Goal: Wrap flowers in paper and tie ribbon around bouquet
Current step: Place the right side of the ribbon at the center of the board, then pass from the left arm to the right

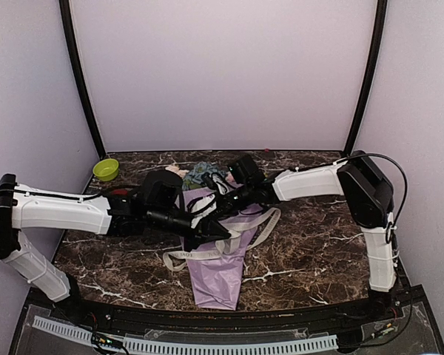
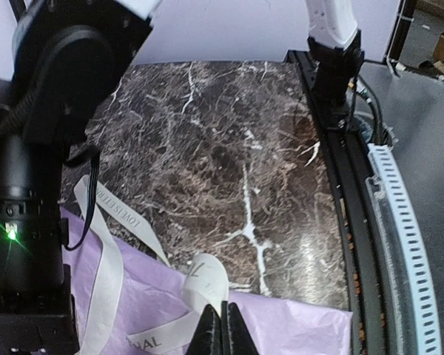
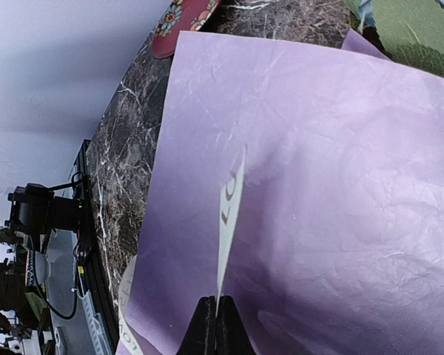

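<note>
Top view: bouquet point(image 1: 219, 275) lying mid marble table point(image 1: 311, 244), cone tip toward near edge, flowers point(image 1: 200, 174) at far end, ribbon point(image 1: 263, 222) looped across it.

Left wrist: left gripper point(image 2: 220, 325) fingers pressed together, ribbon loop right at tips, can't tell if pinched.

Right wrist: right gripper point(image 3: 217, 319) clamped tight on ribbon edge, over lilac paper point(image 3: 340, 185).

Dark brown marble-look tabletop point(image 1: 318, 244), white veins, slight sheen. Plain pale lilac-white walls point(image 1: 222, 66) close it in at back and both sides, booth-like, under soft even light. Black poles point(image 1: 80, 81) run up the two back corners. A black rail point(image 1: 296, 314) edges the near side, a white slotted strip point(image 1: 207, 345) just below. Grey floor point(image 2: 429, 126) shows beyond the table in the left wrist view.
</note>
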You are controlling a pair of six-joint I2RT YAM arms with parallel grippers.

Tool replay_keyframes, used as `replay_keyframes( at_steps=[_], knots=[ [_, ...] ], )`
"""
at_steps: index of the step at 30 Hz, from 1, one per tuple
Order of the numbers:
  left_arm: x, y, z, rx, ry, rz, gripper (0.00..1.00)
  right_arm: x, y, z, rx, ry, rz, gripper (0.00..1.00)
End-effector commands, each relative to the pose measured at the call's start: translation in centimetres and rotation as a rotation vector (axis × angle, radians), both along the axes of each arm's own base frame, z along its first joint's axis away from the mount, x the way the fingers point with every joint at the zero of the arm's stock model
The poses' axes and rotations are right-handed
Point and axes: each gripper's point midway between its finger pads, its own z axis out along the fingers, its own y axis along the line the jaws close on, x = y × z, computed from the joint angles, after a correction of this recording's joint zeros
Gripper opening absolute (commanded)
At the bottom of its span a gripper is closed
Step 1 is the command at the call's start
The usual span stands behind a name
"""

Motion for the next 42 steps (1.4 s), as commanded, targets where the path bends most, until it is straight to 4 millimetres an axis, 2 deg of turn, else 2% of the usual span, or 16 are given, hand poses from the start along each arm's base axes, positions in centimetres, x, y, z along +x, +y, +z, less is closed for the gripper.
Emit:
replay_keyframes(
  at_steps=[1, 5, 8, 12, 15, 21, 27, 30, 33, 35, 36, 39, 40, 42],
  knots=[
    [2.7, 0.4, -2.7, 0.111, -0.148, 0.061, 0.00, -0.1, 0.2, 3.3, 0.038, -0.070, 0.049, 0.00],
    [6.3, 1.0, -4.9, 0.202, -0.205, 0.227, 0.00, -0.2, 0.0, 2.4, 0.016, -0.052, 0.041, 0.00],
    [7.2, 1.3, -6.8, 0.254, -0.197, 0.274, 0.00, -0.1, -0.2, 2.1, 0.002, -0.049, 0.026, 0.01],
    [6.9, 1.7, -9.1, 0.269, -0.175, 0.282, 0.00, 0.6, -0.8, 2.0, -0.056, -0.062, -0.009, 0.32],
    [6.6, 1.9, -9.7, 0.256, -0.137, 0.293, 0.00, 1.2, -1.1, 3.4, -0.059, -0.082, -0.050, 0.44],
    [6.2, 2.1, -10.4, 0.237, -0.106, 0.294, 0.00, 2.3, -1.8, 6.4, -0.059, -0.111, -0.100, 0.58],
    [7.3, 2.2, -9.9, 0.189, -0.049, 0.316, 0.00, 2.4, -4.3, 8.9, -0.043, -0.126, -0.157, 0.59],
    [7.8, 2.1, -9.4, 0.158, -0.029, 0.315, 0.00, 1.6, -6.3, 8.3, -0.071, -0.131, -0.182, 0.53],
    [7.9, 2.1, -9.6, 0.158, -0.026, 0.312, 0.00, -0.1, -7.8, 5.9, -0.114, -0.087, -0.161, 0.41],
    [8.0, 2.0, -9.6, 0.152, -0.021, 0.312, 0.00, -1.3, -8.4, 4.9, -0.125, -0.063, -0.141, 0.37],
    [8.1, 2.0, -9.6, 0.148, -0.018, 0.312, 0.00, -1.8, -8.7, 4.4, -0.124, -0.056, -0.138, 0.37],
    [8.3, 1.9, -9.2, 0.126, -0.007, 0.314, 0.00, -2.6, -9.3, 3.7, -0.121, -0.056, -0.151, 0.48],
    [8.4, 1.8, -9.1, 0.118, -0.005, 0.314, 0.00, -3.1, -9.8, 2.4, -0.149, -0.043, -0.152, 0.51],
    [8.7, 1.8, -8.8, 0.110, 0.001, 0.317, 0.00, -3.7, -10.0, 1.4, -0.180, -0.036, -0.144, 0.54]
  ],
)
